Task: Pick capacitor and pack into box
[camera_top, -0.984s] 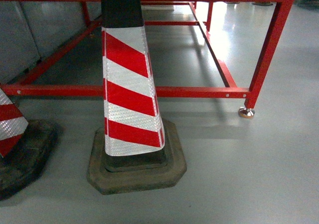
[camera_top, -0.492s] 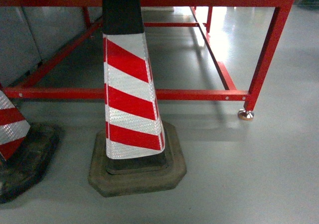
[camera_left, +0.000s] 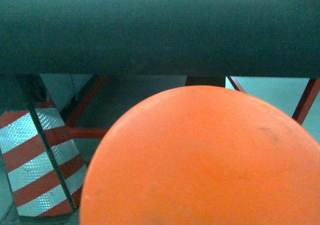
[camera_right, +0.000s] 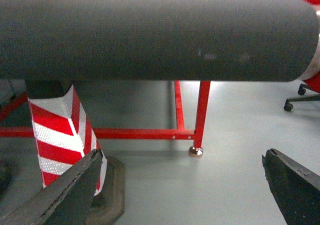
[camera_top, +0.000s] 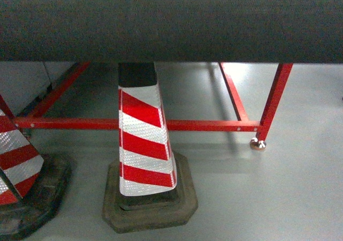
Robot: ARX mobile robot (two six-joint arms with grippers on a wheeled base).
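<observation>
Since the earlier head frames your view has risen: a dark grey band (camera_top: pixel 171 21) now fills the top of the picture, and the cone (camera_top: pixel 143 144) sits lower and smaller.

Items in view:

- Dark grey band: a wide, textured, rounded edge across the top of all three views.
- Cone: red and white stripes, dark top, upright on a worn octagonal base (camera_top: pixel 150 211), in front of the frame's low rail.
- Second cone (camera_top: pixel 16 160): at the left edge of the head view, partly cut off.
- Red frame (camera_top: pixel 214 125): low rails and an upright leg ending in a metal foot (camera_top: pixel 258 144) on the grey floor (camera_top: pixel 278 198).
- Orange dome (camera_left: pixel 205 160): smooth, rounded, filling the lower part of the left wrist view; you cannot tell what it is.
- Chair castor (camera_right: pixel 289 106): far right in the right wrist view.
- Right gripper (camera_right: pixel 185 185): two dark fingers (camera_right: pixel 65 195) spread wide apart, nothing between them.
- Left gripper: not visible.
- Box and capacitor: you have neither in any view.
</observation>
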